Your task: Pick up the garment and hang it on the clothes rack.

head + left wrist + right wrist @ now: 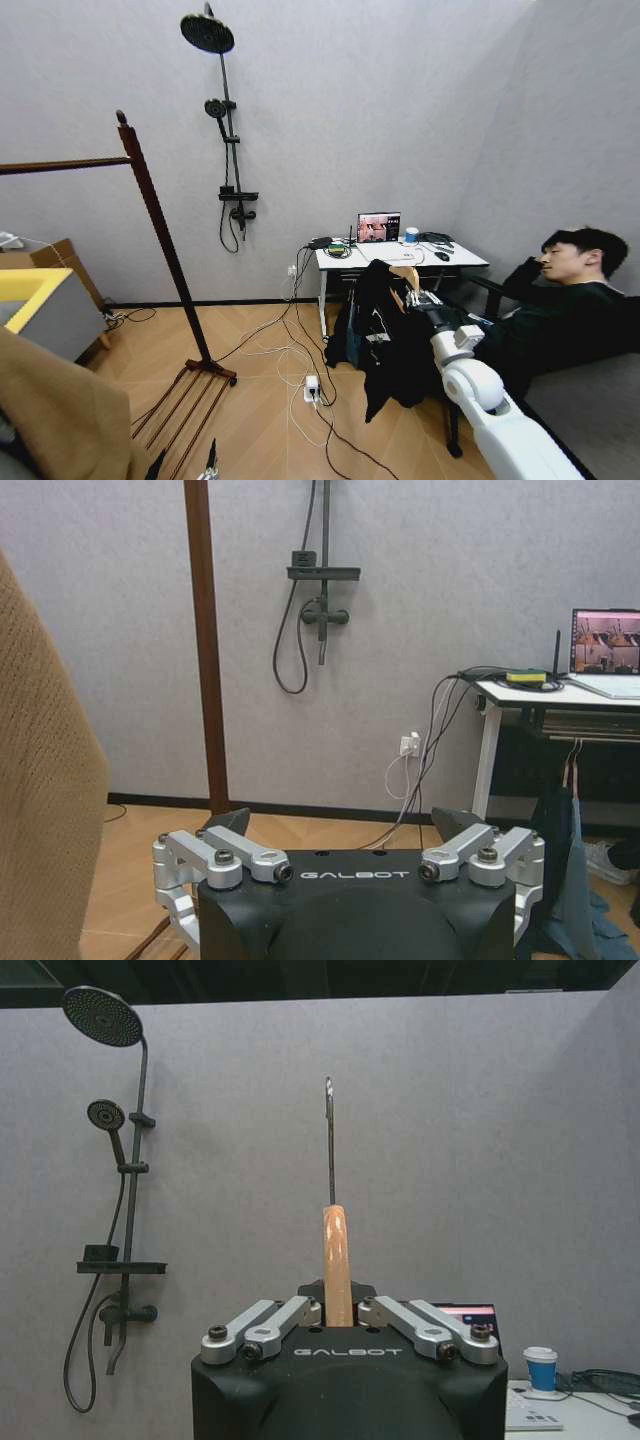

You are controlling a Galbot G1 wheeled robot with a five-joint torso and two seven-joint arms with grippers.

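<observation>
While the right gripper point(339, 1312) is closed on the light wooden hanger point(336, 1260), the garment point(385, 335) hangs below that hanger, in front of the white worktop point(470, 259) and above the wooden floor point(260, 420). From the right wrist camera, the hanger neck stands upright between the two fingers point(302, 1314) and its metal hook point(329, 1140) rises straight above it. The clothes rack point(160, 230) stands well apart from the garment, nearer to the wall, and its top bar point(62, 165) is bare where it shows. The black shower set point(226, 120) is fixed on the wall between the clothes rack and the worktop. The left gripper point(352, 830) is low beside the rack post point(205, 645), with its fingers point(226, 823) spread open and nothing between them. A tan coat point(45, 780) hangs just beside this gripper. On the worktop, an open laptop point(379, 227) and a blue cup point(412, 235) stand side by side.
</observation>
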